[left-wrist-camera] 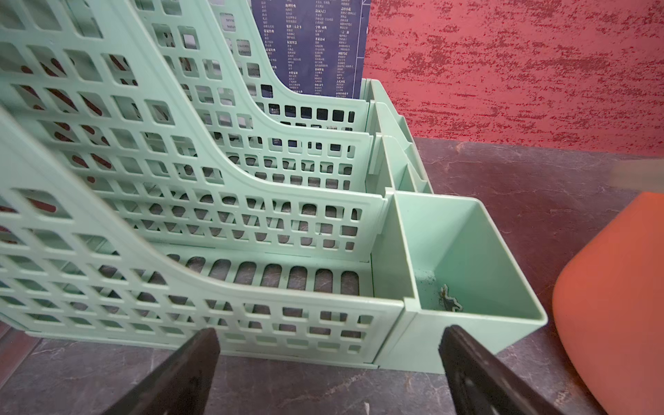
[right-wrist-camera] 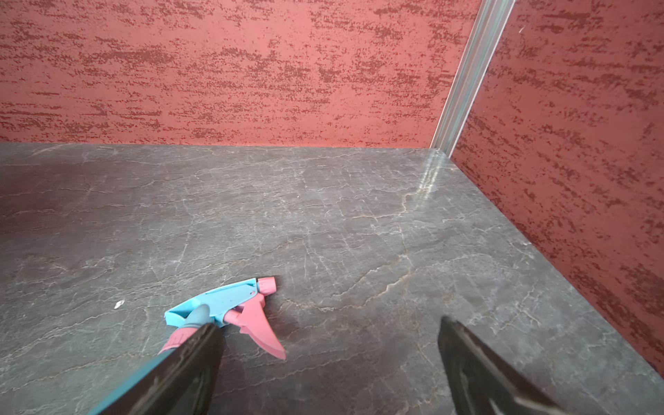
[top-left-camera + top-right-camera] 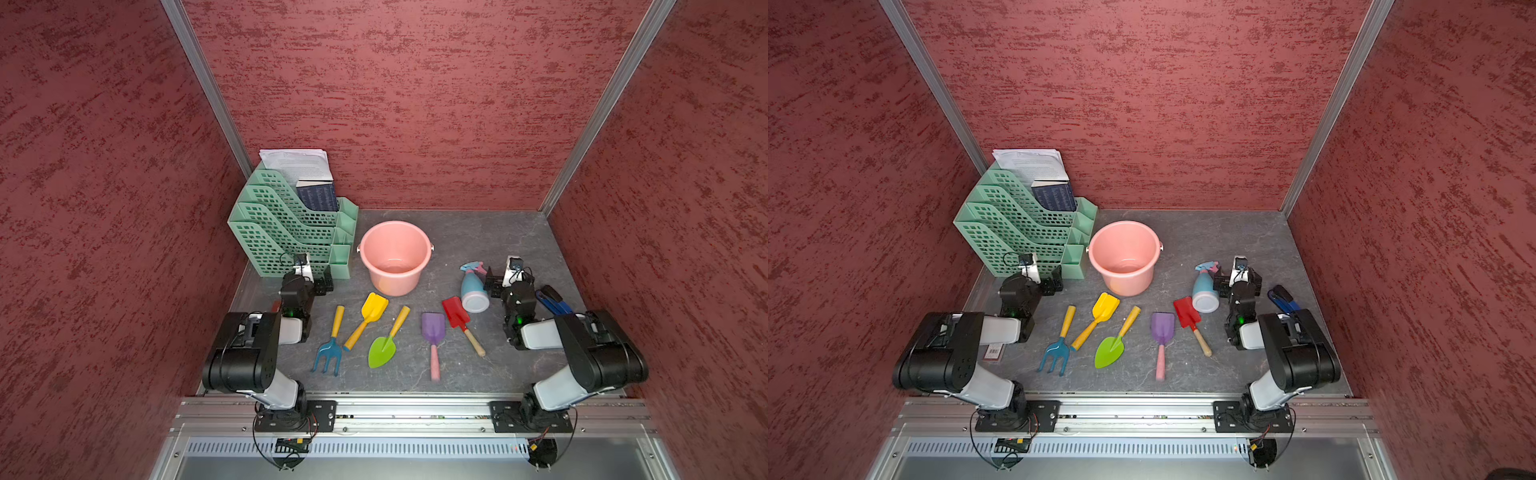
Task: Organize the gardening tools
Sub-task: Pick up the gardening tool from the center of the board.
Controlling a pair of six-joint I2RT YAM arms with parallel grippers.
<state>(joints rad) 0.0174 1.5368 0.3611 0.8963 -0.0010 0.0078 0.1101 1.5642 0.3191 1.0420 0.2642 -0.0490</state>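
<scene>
Five toy tools lie in a row on the dark table: a blue fork-rake (image 3: 328, 353), a yellow shovel (image 3: 372, 309), a green trowel (image 3: 381, 351), a purple shovel (image 3: 433, 328) and a red shovel (image 3: 455, 312). A light-blue spray bottle (image 3: 473, 291) lies on its side right of them, its pink trigger (image 2: 258, 327) pointing away. My right gripper (image 2: 328, 327) is open just beside the bottle's neck, one finger (image 2: 187, 363) next to it, nothing between the jaws. My left gripper (image 1: 328, 334) is open and empty, low over the table, facing the green organizer.
A pink bucket (image 3: 395, 257) stands behind the tools at the middle. A mint-green file organizer (image 3: 282, 224) with papers and a dark book fills the back left corner. A blue-and-black stapler-like object (image 3: 552, 301) lies by the right arm. A flat red strip (image 3: 994, 351) lies under the left arm.
</scene>
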